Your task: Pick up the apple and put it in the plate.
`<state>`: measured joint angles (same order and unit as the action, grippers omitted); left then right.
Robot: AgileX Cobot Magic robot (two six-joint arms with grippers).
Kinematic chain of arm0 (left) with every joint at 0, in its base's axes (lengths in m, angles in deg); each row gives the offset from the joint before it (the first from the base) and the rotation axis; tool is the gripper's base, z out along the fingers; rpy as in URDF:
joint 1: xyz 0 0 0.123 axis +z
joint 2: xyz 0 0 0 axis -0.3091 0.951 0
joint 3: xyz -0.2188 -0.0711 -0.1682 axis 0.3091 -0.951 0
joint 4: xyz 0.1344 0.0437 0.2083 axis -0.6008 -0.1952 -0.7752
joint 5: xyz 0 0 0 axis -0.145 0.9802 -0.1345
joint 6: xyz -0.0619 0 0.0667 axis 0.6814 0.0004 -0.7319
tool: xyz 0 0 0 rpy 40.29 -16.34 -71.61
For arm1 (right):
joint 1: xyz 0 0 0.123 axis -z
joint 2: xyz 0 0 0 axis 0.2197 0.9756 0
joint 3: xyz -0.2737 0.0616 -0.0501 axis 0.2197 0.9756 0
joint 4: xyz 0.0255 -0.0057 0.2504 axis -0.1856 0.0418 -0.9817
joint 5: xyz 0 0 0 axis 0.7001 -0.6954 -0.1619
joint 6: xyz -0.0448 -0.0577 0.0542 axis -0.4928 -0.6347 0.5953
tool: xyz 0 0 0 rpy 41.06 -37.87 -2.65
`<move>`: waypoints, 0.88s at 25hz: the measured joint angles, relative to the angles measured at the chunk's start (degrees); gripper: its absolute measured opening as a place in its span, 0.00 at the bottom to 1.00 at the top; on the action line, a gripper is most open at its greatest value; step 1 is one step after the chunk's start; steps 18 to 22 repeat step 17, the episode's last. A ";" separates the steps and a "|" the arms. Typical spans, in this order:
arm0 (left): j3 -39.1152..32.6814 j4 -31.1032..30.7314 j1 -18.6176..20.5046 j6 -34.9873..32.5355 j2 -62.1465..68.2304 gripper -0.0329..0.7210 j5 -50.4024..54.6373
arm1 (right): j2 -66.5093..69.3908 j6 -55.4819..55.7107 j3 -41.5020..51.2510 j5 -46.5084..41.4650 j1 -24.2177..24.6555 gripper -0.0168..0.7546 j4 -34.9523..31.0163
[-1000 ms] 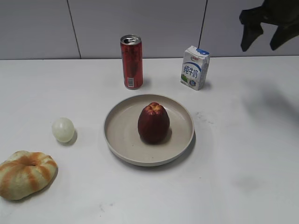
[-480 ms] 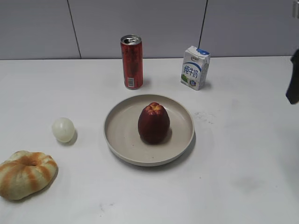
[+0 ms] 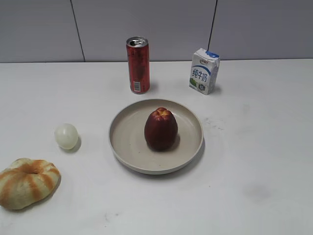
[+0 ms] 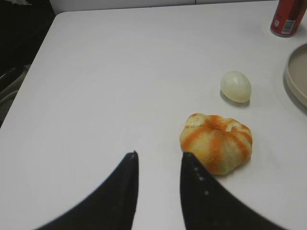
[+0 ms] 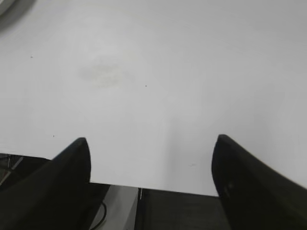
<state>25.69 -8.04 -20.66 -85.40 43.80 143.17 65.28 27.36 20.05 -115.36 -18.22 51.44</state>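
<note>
The dark maroon-red apple [image 3: 160,129] stands upright in the middle of the beige-cream plate [image 3: 128,149] in the exterior view. The plate's rim also shows at the right edge of the left wrist view [image 4: 296,76]. Neither gripper shows in the exterior view. My left gripper [image 4: 159,154] is open and empty above the table, just left of the striped bread. My right gripper [image 5: 152,140] is open wide and empty, above the table's front edge.
A red can [image 3: 138,64] and a milk carton [image 3: 204,71] stand behind the plate. A pale ball [image 3: 66,136] and orange-striped bread [image 3: 27,182] lie at the left. The table edge [image 5: 144,186] shows in the right wrist view.
The right arm, seen at the upper right a second ago, has moved off to the right and left the exterior view. The apple and plate have not moved.
</note>
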 joint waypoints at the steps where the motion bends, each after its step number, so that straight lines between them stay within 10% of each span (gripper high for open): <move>1: 0.00 0.00 0.00 0.00 0.00 0.36 0.00 | -2.37 0.00 1.72 0.18 0.00 0.79 0.00; 22: 0.00 0.00 0.00 0.00 0.00 0.36 0.00 | -41.98 -0.07 7.32 -2.89 0.00 0.79 0.26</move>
